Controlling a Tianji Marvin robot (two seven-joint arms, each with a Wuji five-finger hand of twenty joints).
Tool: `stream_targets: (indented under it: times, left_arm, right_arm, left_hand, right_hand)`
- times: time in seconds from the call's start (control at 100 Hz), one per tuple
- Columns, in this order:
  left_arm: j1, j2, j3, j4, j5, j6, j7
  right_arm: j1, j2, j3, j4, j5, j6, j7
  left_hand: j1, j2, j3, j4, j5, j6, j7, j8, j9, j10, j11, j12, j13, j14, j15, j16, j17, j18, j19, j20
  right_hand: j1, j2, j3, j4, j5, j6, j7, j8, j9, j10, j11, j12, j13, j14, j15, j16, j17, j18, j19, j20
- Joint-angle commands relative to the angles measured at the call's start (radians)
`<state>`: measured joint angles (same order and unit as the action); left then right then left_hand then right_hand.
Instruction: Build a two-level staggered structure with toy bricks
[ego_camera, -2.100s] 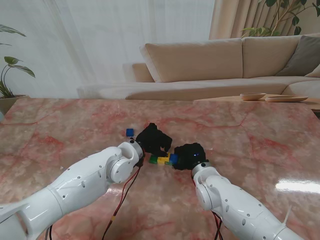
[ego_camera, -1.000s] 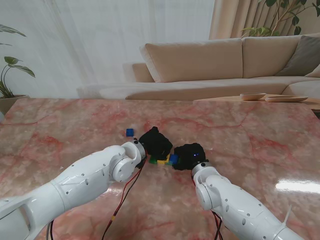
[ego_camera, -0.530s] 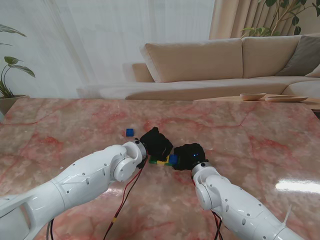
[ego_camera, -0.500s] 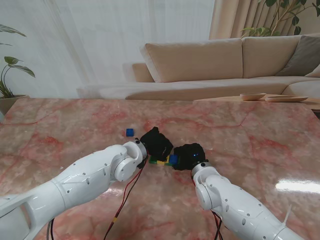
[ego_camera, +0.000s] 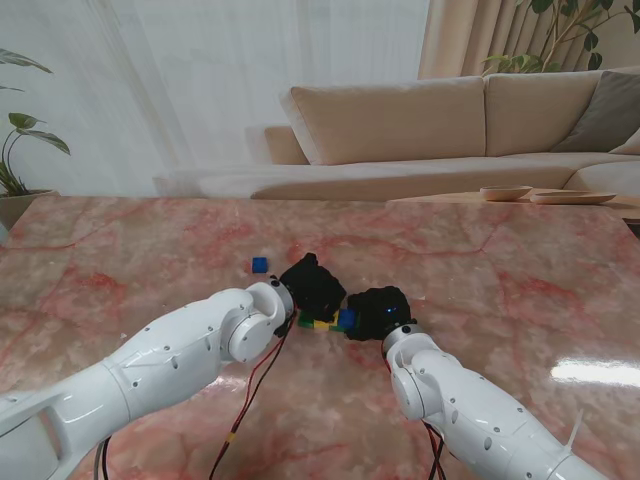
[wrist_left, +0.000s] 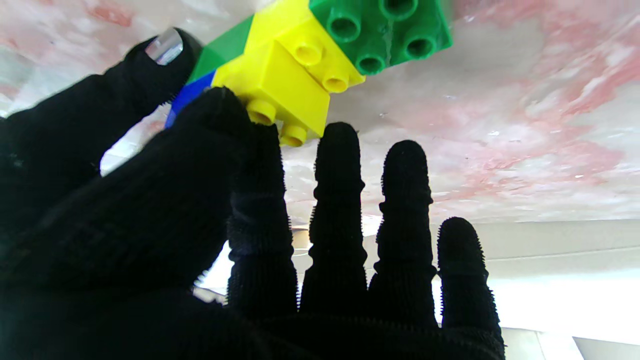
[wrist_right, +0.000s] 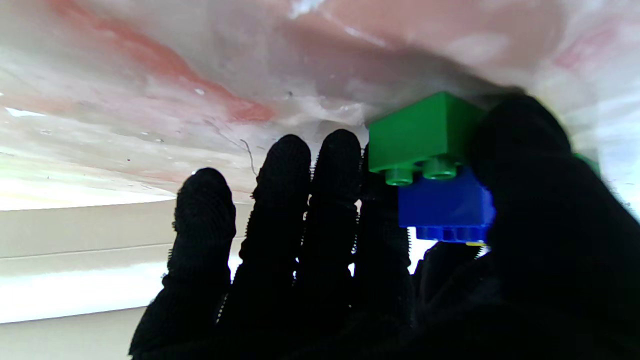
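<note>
So my left hand (ego_camera: 312, 283) is pinching the upper yellow brick (wrist_left: 280, 87) thumb-to-forefinger while my right hand (ego_camera: 378, 311) grips the blue brick (wrist_right: 445, 205) sitting on a green one (wrist_right: 420, 132), mid-table (ego_camera: 520, 290) between both hands.

Yellow brick (wrist_left: 280, 85), green brick (wrist_left: 385, 27), pink-veined table (ego_camera: 520, 260)

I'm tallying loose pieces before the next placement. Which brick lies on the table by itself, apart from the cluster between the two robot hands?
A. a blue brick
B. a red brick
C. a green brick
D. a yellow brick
A: in the stand's view a lone blue brick sits on the marble table, farther from me and to the left of the left robot hand, apart from the cluster.
</note>
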<state>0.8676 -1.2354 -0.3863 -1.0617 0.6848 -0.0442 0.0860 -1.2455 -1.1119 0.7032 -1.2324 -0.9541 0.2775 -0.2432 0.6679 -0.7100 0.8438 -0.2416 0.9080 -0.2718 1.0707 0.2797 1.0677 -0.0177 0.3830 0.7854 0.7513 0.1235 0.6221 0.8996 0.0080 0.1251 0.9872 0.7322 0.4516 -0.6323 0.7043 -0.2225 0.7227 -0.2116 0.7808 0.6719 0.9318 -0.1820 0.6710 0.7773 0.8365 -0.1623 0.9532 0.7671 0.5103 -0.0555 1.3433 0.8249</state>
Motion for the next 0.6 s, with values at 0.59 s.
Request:
stream_targets:
  times: [0.59]
  left_arm:
    - [0.121,0.076,-0.24,-0.142,0.072,0.0,0.03]
  right_arm:
    - [-0.004,-0.002,-0.007,0.011,0.008,0.006,0.012]
  left_hand:
    - [-0.151,0.057,0.075,0.089,-0.345,0.181,-0.507,0.08,-0.584,0.019,0.01,-0.374,-0.434,-0.028,-0.262,-0.22,-0.072,-0.054,-0.361,-0.064]
  right_hand:
    - [0.046,0.021,0.101,-0.02,0.041,-0.104,0.099,-0.007,0.026,-0.014,-0.011,0.034,0.033,-0.005,0.013,0.02,-0.004,0.009,0.026,0.006]
